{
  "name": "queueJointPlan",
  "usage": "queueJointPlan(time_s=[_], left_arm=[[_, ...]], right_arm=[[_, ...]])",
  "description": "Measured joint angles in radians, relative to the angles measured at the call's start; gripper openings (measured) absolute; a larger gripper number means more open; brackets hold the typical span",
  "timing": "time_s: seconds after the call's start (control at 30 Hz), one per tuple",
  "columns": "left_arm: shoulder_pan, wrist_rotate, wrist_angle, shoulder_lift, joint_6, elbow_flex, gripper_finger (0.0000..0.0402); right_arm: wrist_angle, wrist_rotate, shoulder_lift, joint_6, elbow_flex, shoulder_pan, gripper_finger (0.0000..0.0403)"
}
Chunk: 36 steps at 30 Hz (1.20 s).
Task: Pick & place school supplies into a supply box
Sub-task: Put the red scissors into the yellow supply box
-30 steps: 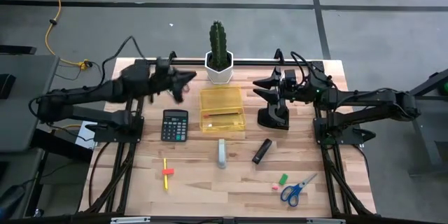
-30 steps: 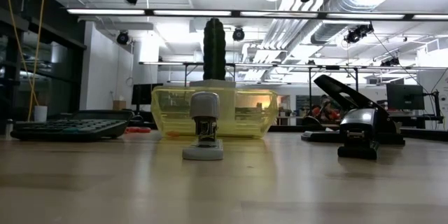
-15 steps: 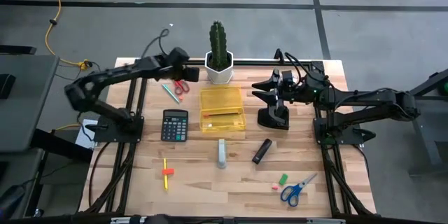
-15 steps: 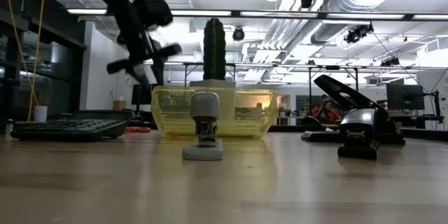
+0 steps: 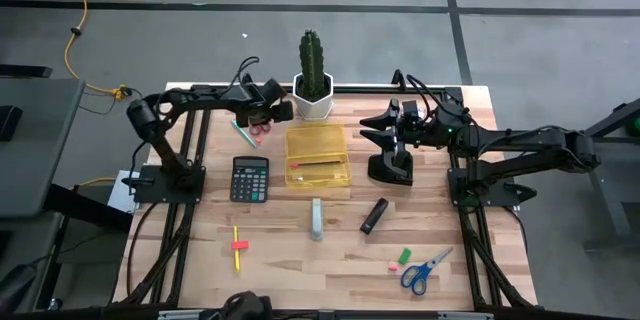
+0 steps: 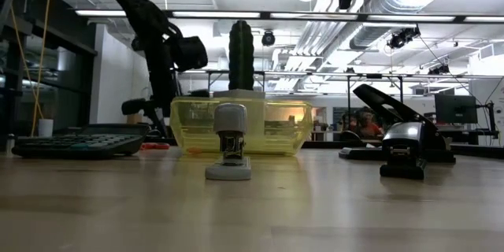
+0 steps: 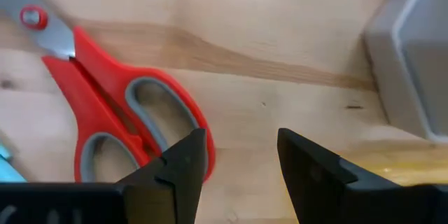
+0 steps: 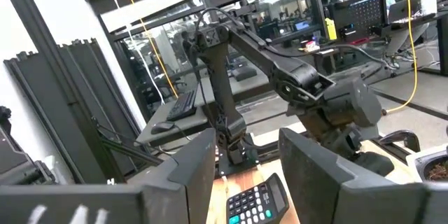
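Observation:
Red-handled scissors (image 5: pixel 259 128) lie flat on the table beside a teal pen (image 5: pixel 243 132), left of the yellow supply box (image 5: pixel 317 156), which holds a pen. My left gripper (image 7: pixel 241 157) is open and low over the table at the scissors' handle loops (image 7: pixel 133 129), with bare wood between its fingers. My right gripper (image 5: pixel 375 125) hangs open, high above the black hole punch (image 5: pixel 390 165). On the near part of the table lie a yellow pencil (image 5: pixel 238 248), green eraser (image 5: pixel 404 256), pink eraser (image 5: pixel 393 267) and blue scissors (image 5: pixel 425 270). My left gripper has one fingertip (image 7: pixel 192 150) right at the outer edge of the red scissors' handle loop (image 7: pixel 204 134), coming from above. I cannot tell whether it touches the handle. Nothing sits between the fingers.
The white cactus pot (image 5: pixel 312 95) stands close to my left gripper on its right. A black calculator (image 5: pixel 249 178) lies left of the box. A grey stapler (image 5: pixel 317 218) and a black stapler (image 5: pixel 374 215) lie in front of the box.
My left gripper has come down from high above the table's far left part to just above the table at the red scissors, its arm folding back toward the left edge. The scissors and teal pen, first hidden under the arm, now show.

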<state>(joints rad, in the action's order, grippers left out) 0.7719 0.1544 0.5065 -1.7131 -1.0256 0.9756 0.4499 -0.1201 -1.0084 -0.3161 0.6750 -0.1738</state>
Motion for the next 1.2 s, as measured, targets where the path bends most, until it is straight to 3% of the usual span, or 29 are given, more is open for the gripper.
queueJointPlan(time_s=[0.7,0.8,1.03,1.2], left_arm=[[-0.023,0.053,0.017,-0.102,-0.088,0.004,0.0159],[-0.021,0.049,0.024,-0.103,-0.063,0.003,0.013],[-0.017,0.053,0.061,-0.103,-0.003,0.003,0.0014],[-0.017,0.053,0.065,-0.097,0.004,0.002,0.0021]], right_arm=[[-0.028,0.004,0.0,0.002,0.0,0.0,0.0151],[-0.029,0.012,0.0,0.002,0.0,0.0,0.0151],[-0.046,0.026,0.0,0.002,0.0,0.0,0.0151],[-0.044,0.026,0.0,0.001,0.0,0.0,0.0151]])
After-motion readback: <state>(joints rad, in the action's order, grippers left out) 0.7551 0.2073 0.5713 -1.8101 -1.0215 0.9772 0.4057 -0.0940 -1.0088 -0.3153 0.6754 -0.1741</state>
